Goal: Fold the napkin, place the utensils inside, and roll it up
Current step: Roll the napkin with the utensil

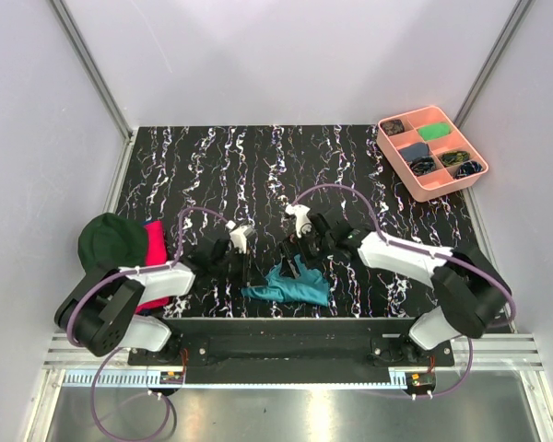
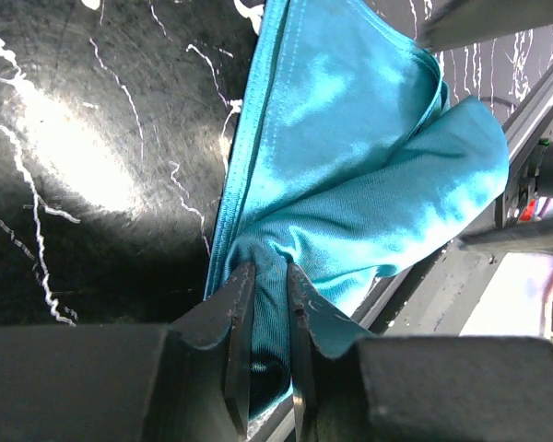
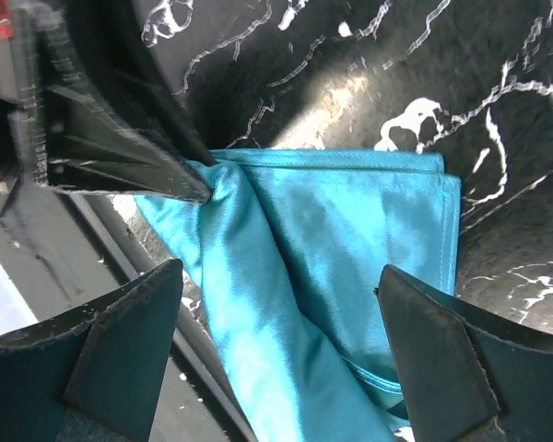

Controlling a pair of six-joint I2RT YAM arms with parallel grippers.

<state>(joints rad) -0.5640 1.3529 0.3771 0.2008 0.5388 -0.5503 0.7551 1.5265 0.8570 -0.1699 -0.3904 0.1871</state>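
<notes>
Our left jaws pinch a corner of the napkin [image 1: 290,287]; our right jaws hang spread over it. It lies bunched at the middle of the bench's [image 1: 212,166] near edge. We judge the folding unfinished, with utensils and rolling yet to do.

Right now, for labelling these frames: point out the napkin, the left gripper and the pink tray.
napkin [image 2: 350,166]: left wrist view, its shiny upper fold.
left gripper [image 2: 265,276]: left wrist view, between its fingertips, clamping the cloth.
pink tray [image 1: 456,189]: top view, its near rim.

tray [image 1: 429,193] blocks far right corner
</notes>
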